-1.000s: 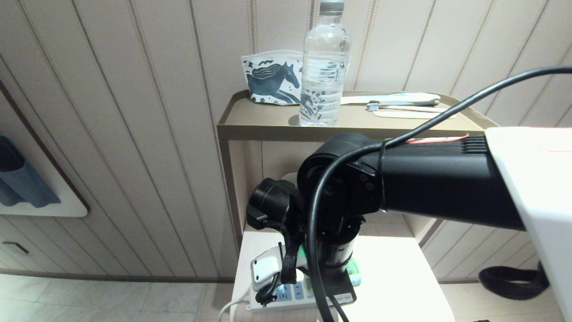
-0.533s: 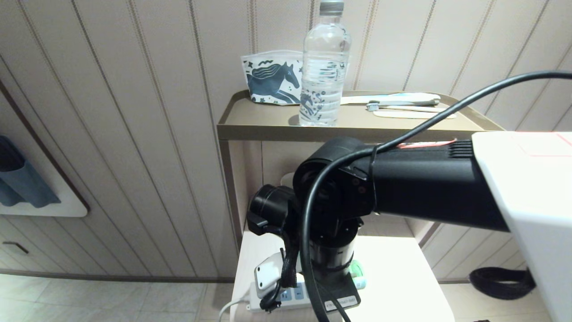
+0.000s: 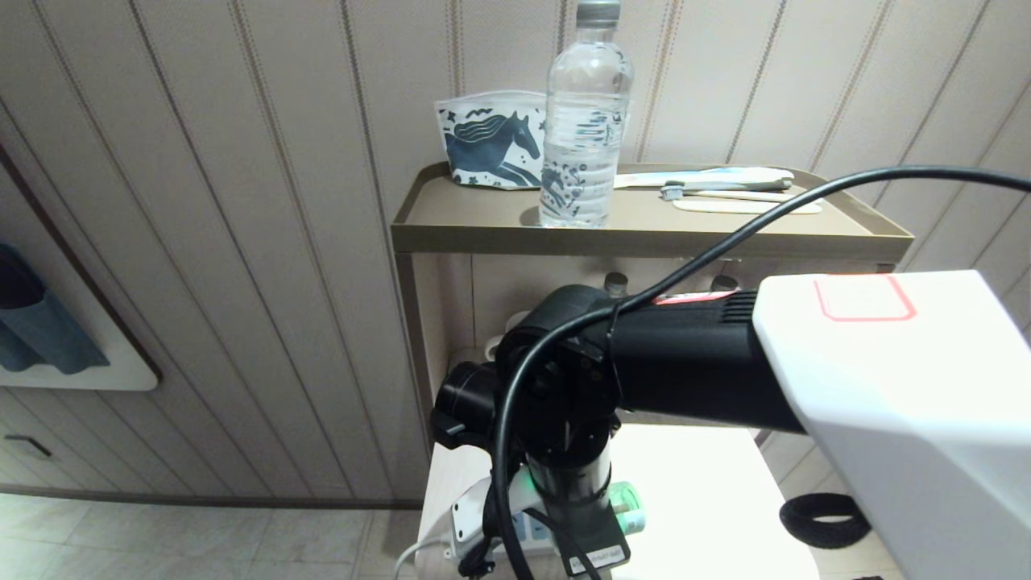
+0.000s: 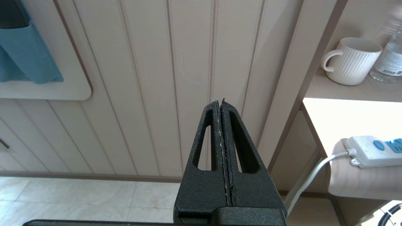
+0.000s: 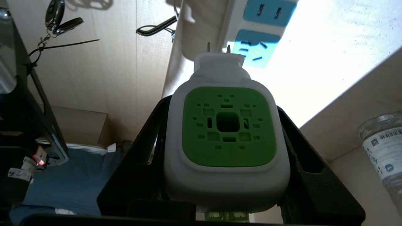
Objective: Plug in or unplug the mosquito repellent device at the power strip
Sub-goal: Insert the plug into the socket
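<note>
White plastic with a green perforated face: the mosquito repellent device (image 5: 226,138) sits clamped between the two black fingers (image 5: 309,175) of the right gripper (image 5: 226,147), one finger pressed against each side of its body. Its metal prongs (image 5: 218,47) point at the power strip (image 5: 251,28) and are visible in full, so the plug is not seated in any socket. The nearest light-blue socket panel (image 5: 256,47) lies just beyond the prong tips (whether the tips touch the panel face cannot be told).

In the head view the right arm (image 3: 685,362) reaches down over the lower white shelf (image 3: 709,499), at whose near left corner the strip lies, mostly hidden by the wrist.

The left gripper (image 4: 222,150) is parked well to the left of the shelf unit, jaws pressed together and holding nothing.

Status, as a judgement: device grasped and roughly aimed; prong alignment and insertion remain, if plugging in is intended.
</note>
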